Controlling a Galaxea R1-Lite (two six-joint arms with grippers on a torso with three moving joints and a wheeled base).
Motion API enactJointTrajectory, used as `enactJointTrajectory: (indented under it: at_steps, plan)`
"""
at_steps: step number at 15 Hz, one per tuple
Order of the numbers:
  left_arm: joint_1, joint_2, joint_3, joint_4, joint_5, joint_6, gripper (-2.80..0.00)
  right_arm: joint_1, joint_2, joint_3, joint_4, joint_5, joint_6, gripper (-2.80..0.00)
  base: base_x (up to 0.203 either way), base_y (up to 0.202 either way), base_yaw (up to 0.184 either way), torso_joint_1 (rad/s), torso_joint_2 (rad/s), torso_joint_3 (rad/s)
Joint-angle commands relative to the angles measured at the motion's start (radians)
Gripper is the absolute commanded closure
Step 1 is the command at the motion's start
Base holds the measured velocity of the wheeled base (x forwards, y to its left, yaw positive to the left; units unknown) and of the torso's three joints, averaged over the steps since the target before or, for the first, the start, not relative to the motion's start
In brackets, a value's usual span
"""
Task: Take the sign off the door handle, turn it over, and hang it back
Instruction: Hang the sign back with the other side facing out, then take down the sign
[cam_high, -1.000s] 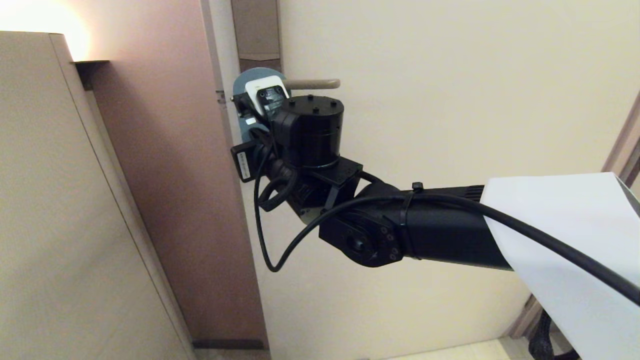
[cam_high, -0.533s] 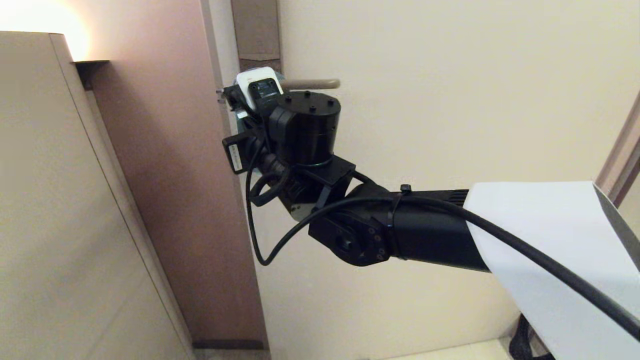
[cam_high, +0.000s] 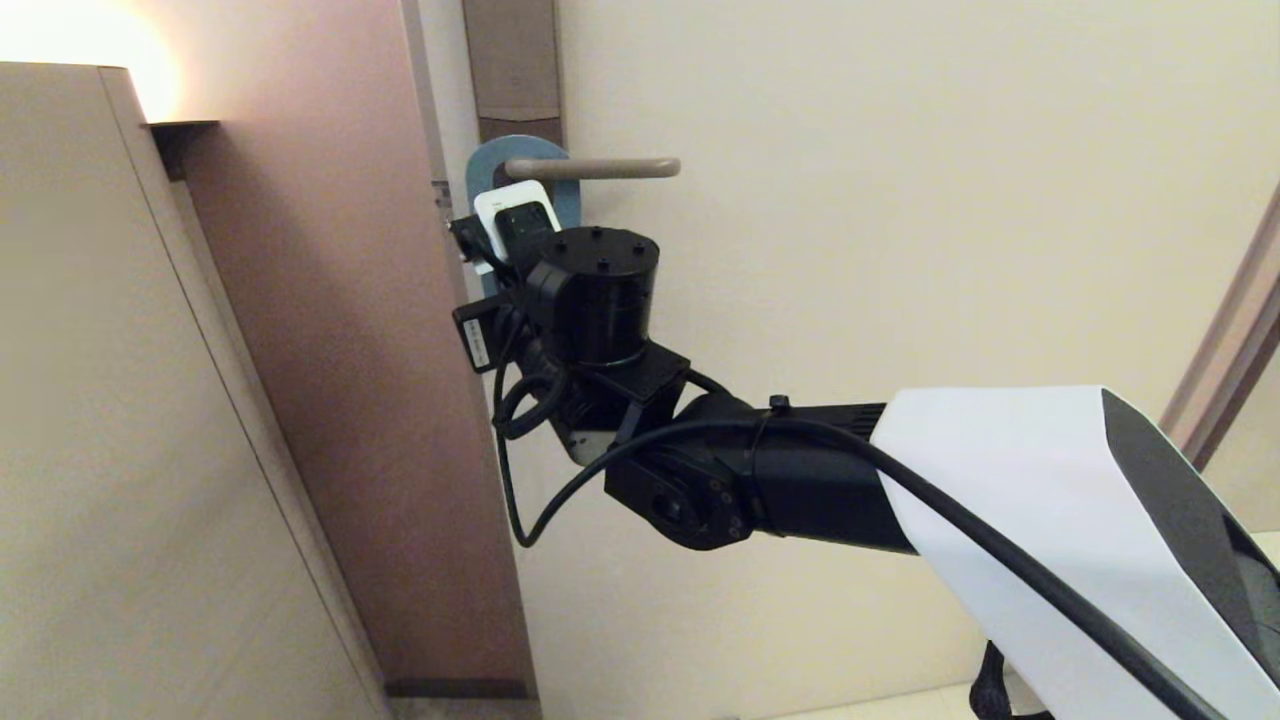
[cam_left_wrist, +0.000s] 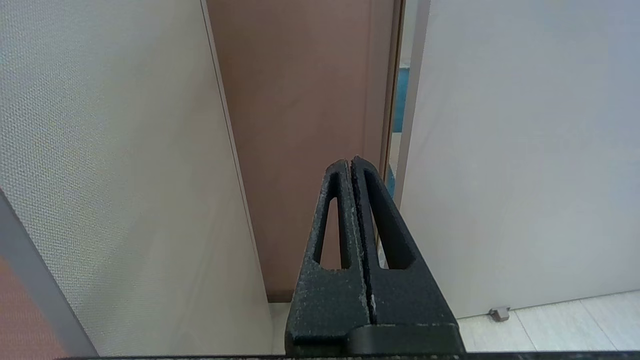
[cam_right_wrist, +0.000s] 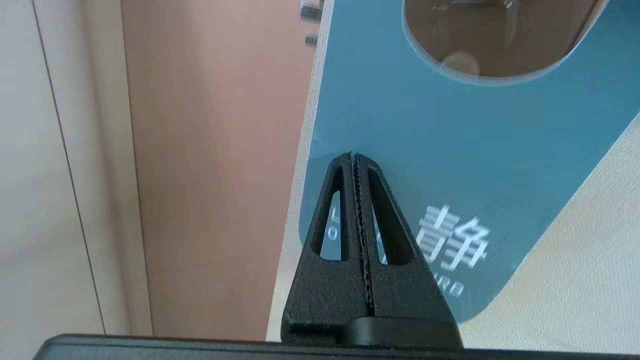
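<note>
Black right arm (cam_high: 780, 480) with white shell, looped cable, round screw-studded wrist, perhaps a labelled tag

The flat blue card sign (cam_right_wrist: 450, 145) looks smooth with a slight sheen, its lettering printed in white. The slim beige-grey metal door handle (cam_high: 600, 168) has a matt finish. The right gripper (cam_right_wrist: 356, 156) is rough, grainy black plastic with finely toothed inner faces.
</note>
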Motion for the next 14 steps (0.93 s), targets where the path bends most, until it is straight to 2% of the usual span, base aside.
enactJointTrajectory:
  at_steps: [1, 5, 8, 12, 14]
  plan:
    - [0.0, 0.0, 0.0, 0.0, 0.0, 0.0, 0.0, 0.001, -0.015, 0.024, -0.002, -0.003, -0.002, 0.0, 0.0, 0.0, 0.0, 0.0, 0.0, 0.0]
    - [0.0, 0.0, 0.0, 0.0, 0.0, 0.0, 0.0, 0.001, -0.137, 0.181, 0.0, -0.004, 0.0, 0.0, 0.0, 0.0, 0.0, 0.0, 0.0, 0.0]
    - [0.0, 0.0, -0.001, 0.0, 0.0, 0.0, 0.0, -0.02, -0.291, 0.356, 0.016, -0.011, -0.004, 0.0, 0.0, 0.0, 0.0, 0.0, 0.0, 0.0]
    - [0.0, 0.0, 0.0, 0.0, 0.0, 0.0, 0.0, -0.102, -0.53, 0.581, 0.088, -0.068, -0.01, 0.0, 0.0, 0.0, 0.0, 0.0, 0.0, 0.0]
    - [0.0, 0.0, 0.0, 0.0, 0.0, 0.0, 0.0, -0.174, -0.653, 0.663, 0.145, -0.105, -0.016, 0.0, 0.0, 0.0, 0.0, 0.0, 0.0, 0.0]
